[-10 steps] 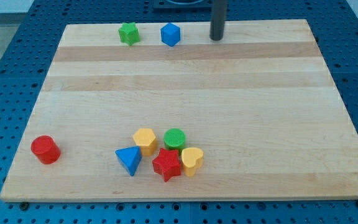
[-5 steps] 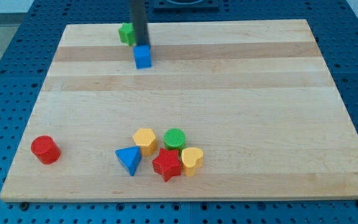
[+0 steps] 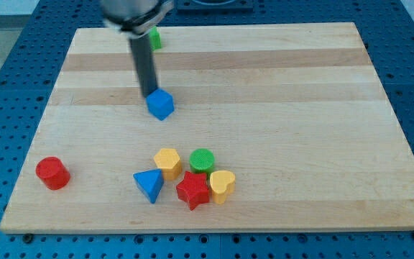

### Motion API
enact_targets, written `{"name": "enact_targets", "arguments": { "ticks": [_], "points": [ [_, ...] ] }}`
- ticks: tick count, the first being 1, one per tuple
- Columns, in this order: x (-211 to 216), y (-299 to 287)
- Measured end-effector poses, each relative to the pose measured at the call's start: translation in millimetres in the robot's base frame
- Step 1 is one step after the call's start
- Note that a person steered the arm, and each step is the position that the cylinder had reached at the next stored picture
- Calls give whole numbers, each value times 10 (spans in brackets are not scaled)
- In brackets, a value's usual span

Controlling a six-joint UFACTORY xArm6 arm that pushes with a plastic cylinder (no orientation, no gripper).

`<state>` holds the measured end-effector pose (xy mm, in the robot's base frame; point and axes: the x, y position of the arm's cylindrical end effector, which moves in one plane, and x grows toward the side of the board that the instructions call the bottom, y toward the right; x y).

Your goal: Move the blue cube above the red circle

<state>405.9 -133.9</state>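
The blue cube [image 3: 161,104] lies on the wooden board [image 3: 264,108], left of centre in its upper half. My tip [image 3: 149,93] touches the cube's upper left side, with the dark rod rising above it toward the view's top. The red circle [image 3: 52,173], a short red cylinder, sits near the board's lower left corner, well below and left of the cube.
A green star [image 3: 154,37], partly hidden by the rod, sits at the top edge. A cluster lies at lower centre: blue triangle [image 3: 149,185], yellow hexagon [image 3: 167,162], green circle [image 3: 202,160], red star [image 3: 193,190], yellow heart [image 3: 222,185].
My tip has swept from the board's top right to the left and then downward, pushing the blue cube from the top edge down and left toward the board's middle.
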Motion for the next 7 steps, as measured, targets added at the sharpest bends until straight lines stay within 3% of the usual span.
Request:
{"name": "enact_targets", "arguments": {
  "ticks": [2, 3, 4, 5, 6, 7],
  "points": [
    [-293, 424],
    [21, 799],
    [177, -111],
    [479, -466],
    [944, -649],
    [887, -565]
  ]
}}
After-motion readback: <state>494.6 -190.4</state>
